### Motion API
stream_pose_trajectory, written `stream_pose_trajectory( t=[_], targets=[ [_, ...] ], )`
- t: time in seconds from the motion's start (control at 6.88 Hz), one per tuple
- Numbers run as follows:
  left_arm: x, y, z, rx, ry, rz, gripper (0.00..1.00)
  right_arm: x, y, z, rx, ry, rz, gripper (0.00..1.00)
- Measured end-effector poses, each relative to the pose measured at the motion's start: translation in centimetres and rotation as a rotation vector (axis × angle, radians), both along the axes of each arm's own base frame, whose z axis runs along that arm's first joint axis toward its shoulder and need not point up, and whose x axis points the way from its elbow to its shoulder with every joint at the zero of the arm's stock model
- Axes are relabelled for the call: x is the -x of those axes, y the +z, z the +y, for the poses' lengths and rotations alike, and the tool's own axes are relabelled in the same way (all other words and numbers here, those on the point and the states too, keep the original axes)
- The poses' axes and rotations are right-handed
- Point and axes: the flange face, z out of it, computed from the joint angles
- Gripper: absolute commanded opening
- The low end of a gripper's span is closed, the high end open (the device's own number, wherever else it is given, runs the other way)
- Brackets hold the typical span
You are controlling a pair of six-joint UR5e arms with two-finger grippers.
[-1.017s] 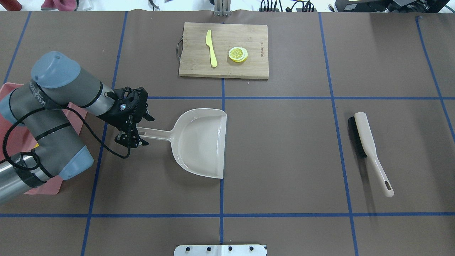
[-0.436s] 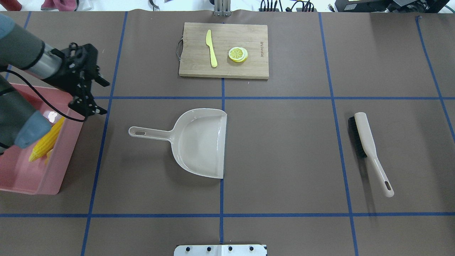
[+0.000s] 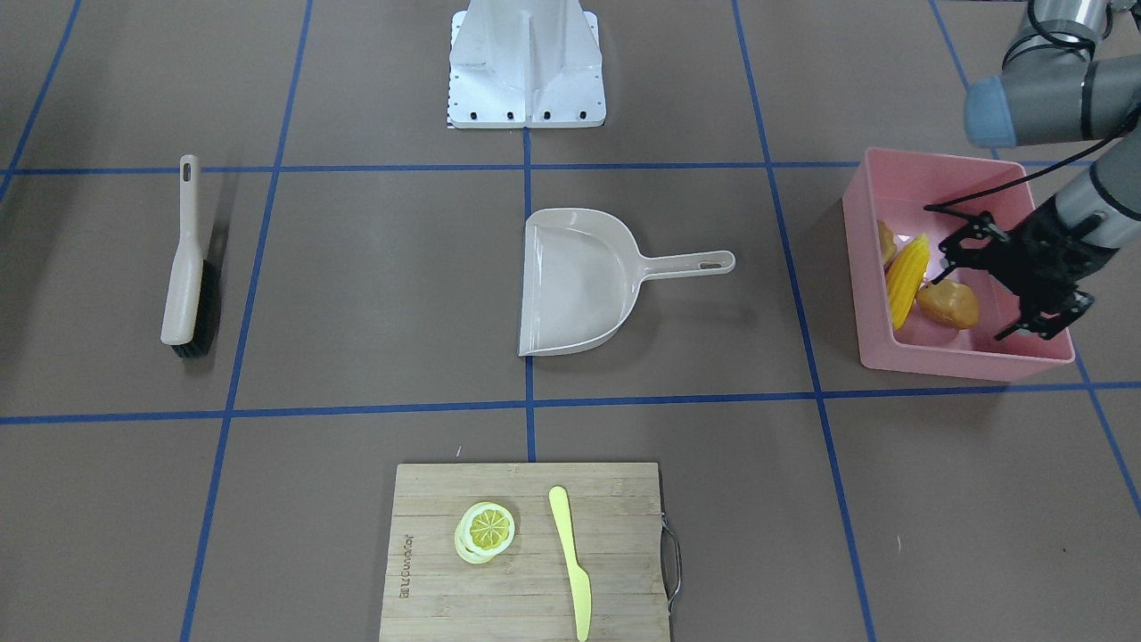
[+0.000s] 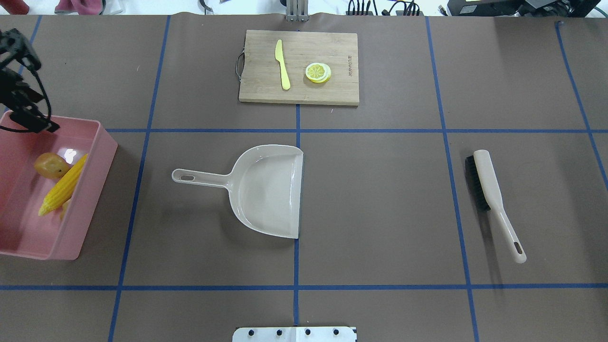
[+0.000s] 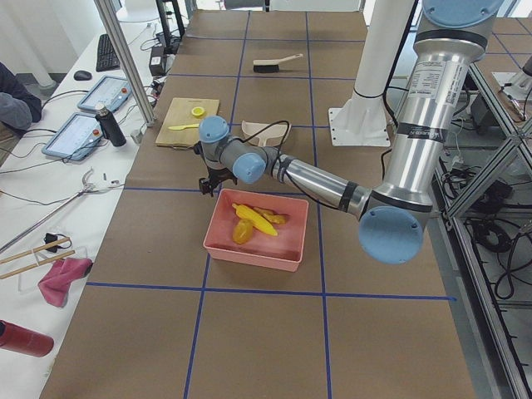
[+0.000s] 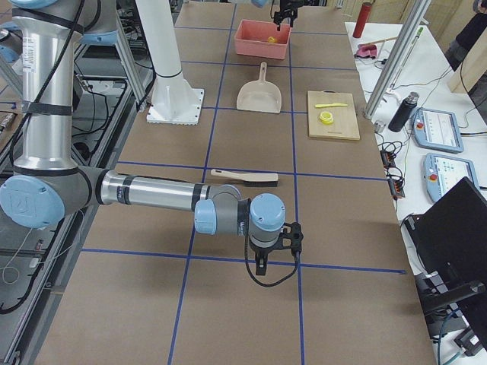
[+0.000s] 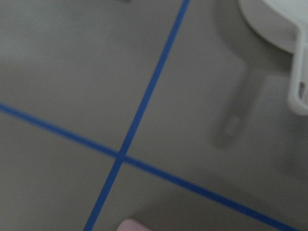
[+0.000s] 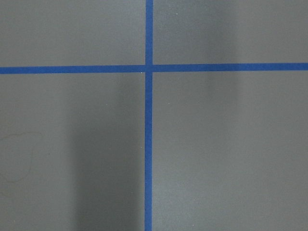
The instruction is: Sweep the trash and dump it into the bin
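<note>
The pink bin [image 4: 71, 237] stands at the table's left end and also shows in the front view [image 3: 963, 366]. In it lie the yellow corn cob [image 4: 64, 185], the golden-brown potato lump [image 4: 50, 165] and the tan ginger piece [image 3: 885, 242], mostly hidden under the corn. My left gripper [image 4: 45, 95] is open and empty, hovering above the bin's far corner [image 3: 994, 290]. The beige dustpan [image 4: 266, 190] lies empty mid-table. My right gripper [image 6: 274, 251] shows only in the exterior right view, low over bare table; it is open.
A beige brush [image 4: 494, 199] lies at the right. A wooden cutting board [image 4: 332, 52] at the back centre holds a pale yellow knife [image 4: 282, 64] and a lemon slice [image 4: 318, 72]. The robot's base plate [image 3: 526, 67] is at the near edge.
My left gripper has left the dustpan's handle and swung left and back, over the bin's far end. The dustpan has not moved. The corn and the potato are now uncovered.
</note>
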Motion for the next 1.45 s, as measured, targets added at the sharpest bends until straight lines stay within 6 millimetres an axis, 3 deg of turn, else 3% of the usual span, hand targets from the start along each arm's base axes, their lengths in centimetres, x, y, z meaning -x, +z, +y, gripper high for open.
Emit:
stream_pose_trajectory(
  t=[0.44,0.58,0.87,1.45],
  targets=[
    [15.9,6.7,1.4,0.397,-0.291,-0.053,0.99,-0.3,0.2,-0.2,0.011,0.009,0.032,1.00],
    [19.4,8.0,2.4,0.528,-0.375,-0.054,0.99,-0.4,0.3,-0.2,0.023,0.022,0.055,1.00],
    [21.7,9.9,3.3,0.705,-0.495,-0.051,0.99,-0.5,0.3,-0.2,0.026,0.033,0.067,1.00],
    [24.5,14.5,4.1,0.826,-0.564,-0.047,0.99,-0.4,0.0,-0.4,0.014,0.028,0.063,1.00]
  ],
)
